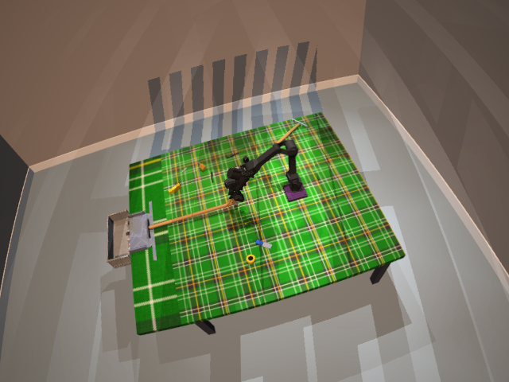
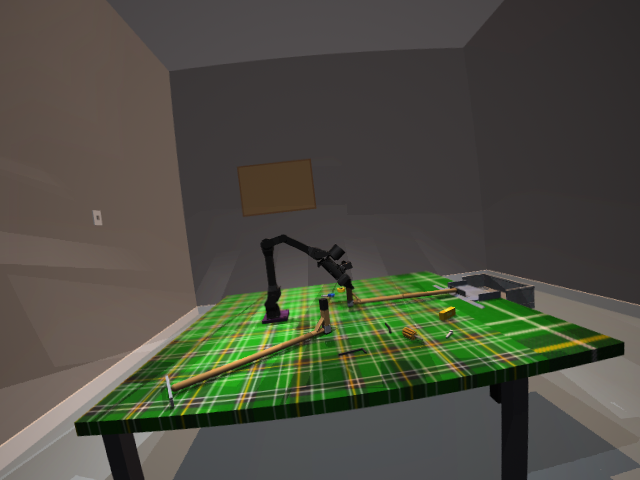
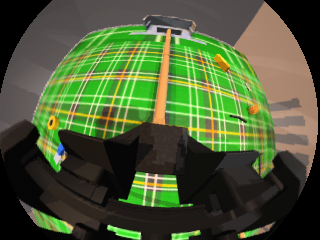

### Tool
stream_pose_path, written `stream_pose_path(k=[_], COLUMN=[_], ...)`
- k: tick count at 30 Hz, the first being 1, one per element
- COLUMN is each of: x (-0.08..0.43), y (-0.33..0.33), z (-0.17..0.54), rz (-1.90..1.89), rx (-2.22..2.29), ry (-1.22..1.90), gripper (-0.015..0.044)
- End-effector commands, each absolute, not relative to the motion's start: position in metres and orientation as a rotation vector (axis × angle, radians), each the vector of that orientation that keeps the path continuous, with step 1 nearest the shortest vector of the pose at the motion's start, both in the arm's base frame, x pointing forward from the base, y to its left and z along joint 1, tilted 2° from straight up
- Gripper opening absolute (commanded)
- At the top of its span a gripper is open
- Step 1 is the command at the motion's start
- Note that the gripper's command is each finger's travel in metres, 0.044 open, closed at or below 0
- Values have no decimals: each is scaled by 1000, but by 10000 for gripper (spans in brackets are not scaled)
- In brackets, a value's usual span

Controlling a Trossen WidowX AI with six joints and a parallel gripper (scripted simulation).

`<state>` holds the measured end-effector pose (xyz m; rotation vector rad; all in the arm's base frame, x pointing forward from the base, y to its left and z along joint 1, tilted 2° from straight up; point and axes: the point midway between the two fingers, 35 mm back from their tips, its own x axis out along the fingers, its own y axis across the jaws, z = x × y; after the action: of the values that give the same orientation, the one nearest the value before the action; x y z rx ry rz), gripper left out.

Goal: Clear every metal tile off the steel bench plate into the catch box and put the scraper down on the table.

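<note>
My gripper [image 1: 233, 201] [image 2: 349, 298] [image 3: 160, 127] is shut on the grip end of the long scraper. The long scraper [image 1: 188, 215] [image 2: 408, 296] [image 3: 164, 80] has a wooden handle reaching out to the steel plate, with its dark head [image 1: 149, 228] over the plate's near edge. Whether the head touches the plate cannot be told. The grey steel bench plate [image 1: 139, 241] [image 2: 480, 295] lies at the table's end. The catch box [image 1: 119, 238] [image 2: 519, 295] [image 3: 172, 23] adjoins its far side. A small dark piece [image 1: 127, 233] shows at the border of plate and box; I cannot tell whether it is a tile.
A second wooden-handled tool [image 1: 289, 132] [image 2: 248, 360] with a T-shaped head lies behind the arm. A yellow block [image 1: 174, 188] [image 2: 447, 313] [image 3: 222, 62], an orange item [image 1: 202, 166] [image 2: 409, 332] [image 3: 253, 109], a yellow ring [image 1: 250, 259] [image 3: 53, 122] and a blue-and-grey item [image 1: 263, 243] lie on the table.
</note>
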<state>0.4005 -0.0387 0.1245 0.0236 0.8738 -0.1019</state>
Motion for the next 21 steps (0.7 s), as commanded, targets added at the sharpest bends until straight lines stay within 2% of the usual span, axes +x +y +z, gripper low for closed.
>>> stream_pose_path(k=[1, 21], x=[393, 363], y=[-39, -36], z=[127, 120], rz=[-108, -109], rx=[27, 27], ry=[863, 863], gripper=[0, 0])
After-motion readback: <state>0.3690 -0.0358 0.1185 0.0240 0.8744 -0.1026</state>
